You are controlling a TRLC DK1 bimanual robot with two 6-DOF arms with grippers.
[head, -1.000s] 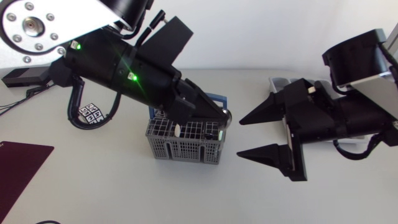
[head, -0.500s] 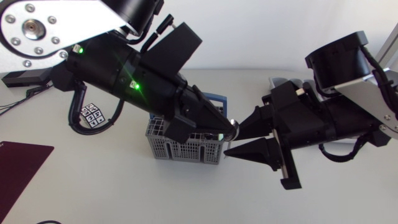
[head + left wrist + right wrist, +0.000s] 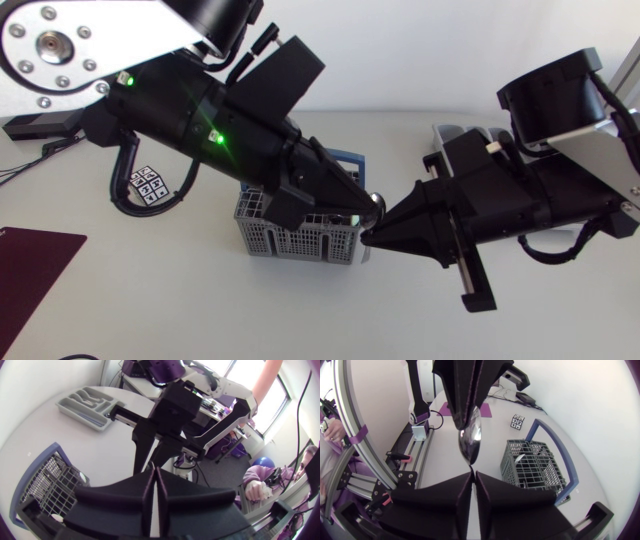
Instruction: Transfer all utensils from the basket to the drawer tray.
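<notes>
A shiny metal spoon (image 3: 470, 440) hangs in the air between my two grippers, above the right end of the grey wire basket (image 3: 295, 238). My left gripper (image 3: 366, 204) comes down from the left and is shut on the spoon's bowl. My right gripper (image 3: 368, 236) comes in from the right, its fingers (image 3: 462, 485) closed together where the spoon's handle meets them. In the left wrist view the spoon is hidden behind my left gripper (image 3: 155, 471). The grey drawer tray (image 3: 87, 405) lies behind the right arm, partly covered by it in the head view.
A blue frame (image 3: 555, 440) borders the basket (image 3: 532, 462). A small marker cube (image 3: 148, 181) sits left of the basket. A dark purple mat (image 3: 35, 265) lies at the table's left edge, with a black box (image 3: 35, 122) and cables at the far left.
My right gripper moved left to the spoon and closed its wide-open fingers on the handle. My left arm moved the spoon slightly toward it, then held still.
</notes>
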